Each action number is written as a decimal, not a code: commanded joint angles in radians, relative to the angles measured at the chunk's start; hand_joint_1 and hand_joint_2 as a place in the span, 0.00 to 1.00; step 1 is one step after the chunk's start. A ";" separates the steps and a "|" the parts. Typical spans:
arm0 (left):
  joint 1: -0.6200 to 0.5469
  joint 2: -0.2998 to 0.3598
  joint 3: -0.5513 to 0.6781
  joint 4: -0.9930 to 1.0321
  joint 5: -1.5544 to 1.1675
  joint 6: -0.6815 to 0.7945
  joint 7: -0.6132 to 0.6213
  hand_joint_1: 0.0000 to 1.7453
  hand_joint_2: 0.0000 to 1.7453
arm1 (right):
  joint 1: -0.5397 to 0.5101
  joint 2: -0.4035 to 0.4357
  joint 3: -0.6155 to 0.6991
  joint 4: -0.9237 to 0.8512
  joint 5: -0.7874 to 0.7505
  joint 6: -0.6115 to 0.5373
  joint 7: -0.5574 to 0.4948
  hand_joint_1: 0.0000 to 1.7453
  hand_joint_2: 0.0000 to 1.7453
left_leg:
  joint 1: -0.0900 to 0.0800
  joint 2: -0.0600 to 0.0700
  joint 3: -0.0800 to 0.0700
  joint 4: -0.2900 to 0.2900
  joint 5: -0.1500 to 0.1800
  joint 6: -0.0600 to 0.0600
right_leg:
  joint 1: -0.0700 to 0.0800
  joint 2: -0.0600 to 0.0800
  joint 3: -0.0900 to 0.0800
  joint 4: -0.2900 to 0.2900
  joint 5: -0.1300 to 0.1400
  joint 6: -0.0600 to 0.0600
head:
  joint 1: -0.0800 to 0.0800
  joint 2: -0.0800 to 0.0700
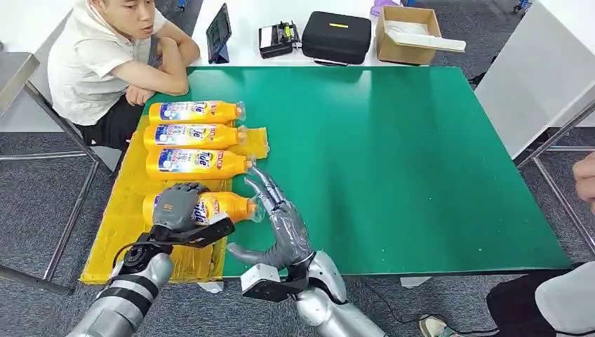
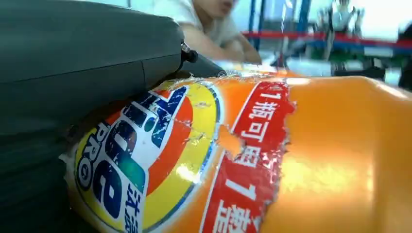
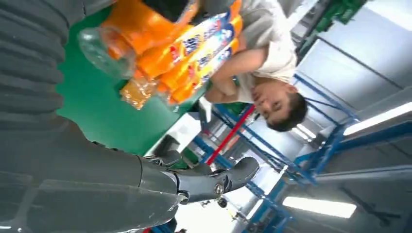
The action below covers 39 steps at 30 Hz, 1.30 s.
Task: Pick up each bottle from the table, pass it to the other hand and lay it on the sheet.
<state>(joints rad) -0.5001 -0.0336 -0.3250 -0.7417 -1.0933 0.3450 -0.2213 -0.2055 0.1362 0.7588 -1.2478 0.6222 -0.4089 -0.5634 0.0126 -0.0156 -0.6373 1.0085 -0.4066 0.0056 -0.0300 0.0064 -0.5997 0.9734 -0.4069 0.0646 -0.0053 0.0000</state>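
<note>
While our left hand [image 1: 179,205] grips the fourth bottle [image 1: 224,208] lying on the sheet [image 1: 116,232] beside three others, likely to settle it in the row, our right hand [image 1: 277,210] waits alongside, fingers spread, empty.

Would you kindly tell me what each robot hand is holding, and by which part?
The left robot hand grips the nearest orange plastic bottle around its labelled body. The right robot hand holds nothing.

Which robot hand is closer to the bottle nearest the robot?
Left. The left robot hand is gripping the nearest bottle over its label. The right robot hand is open beside its cap end, not holding it.
</note>
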 commanded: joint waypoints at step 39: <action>-0.118 0.053 -0.270 0.052 0.218 -0.369 -0.083 0.00 1.00 | -0.012 -0.039 0.005 0.043 -0.009 0.002 -0.039 0.00 1.00 | 0.001 0.002 0.012 -0.001 -0.002 0.001 | 0.002 0.001 0.013 -0.001 -0.001 -0.004 | 0.000 0.000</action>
<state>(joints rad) -0.6606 -0.0294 -0.5432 -0.5890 -0.9228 -0.0248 -0.2754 -0.1932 0.1205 0.7591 -1.2593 0.6085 -0.4116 -0.6008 0.0124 -0.0167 -0.6308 1.0081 -0.4059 0.0060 -0.0300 0.0057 -0.5919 0.9734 -0.4068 0.0646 -0.0053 0.0000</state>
